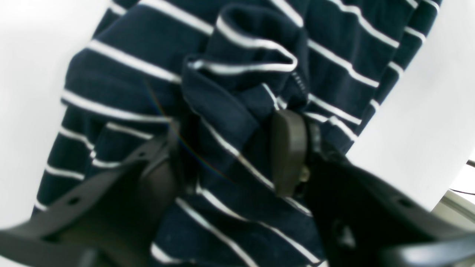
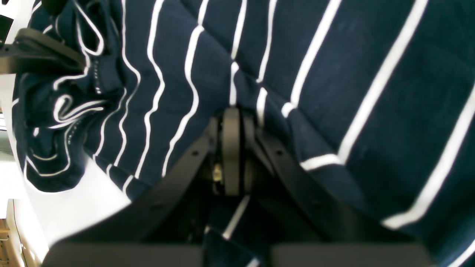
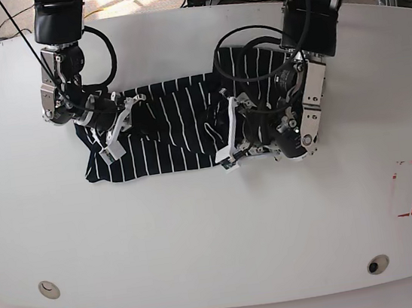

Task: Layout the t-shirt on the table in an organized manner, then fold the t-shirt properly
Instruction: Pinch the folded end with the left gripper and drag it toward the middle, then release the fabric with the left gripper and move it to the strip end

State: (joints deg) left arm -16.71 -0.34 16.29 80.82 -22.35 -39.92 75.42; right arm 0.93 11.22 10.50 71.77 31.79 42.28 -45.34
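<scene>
The dark navy t-shirt with thin white stripes lies crumpled across the upper middle of the white table. In the base view my right gripper is at the shirt's left end. Its wrist view shows the gripper shut, pinching the striped t-shirt at the fingertips. My left gripper is at the shirt's right part. In its wrist view the left gripper stands open, jaws on either side of a raised fold of the t-shirt, the right pad against the cloth.
A red-outlined rectangle mark is on the table's right side. Two small round fittings sit near the front edge. Cables and equipment lie beyond the table's far edge.
</scene>
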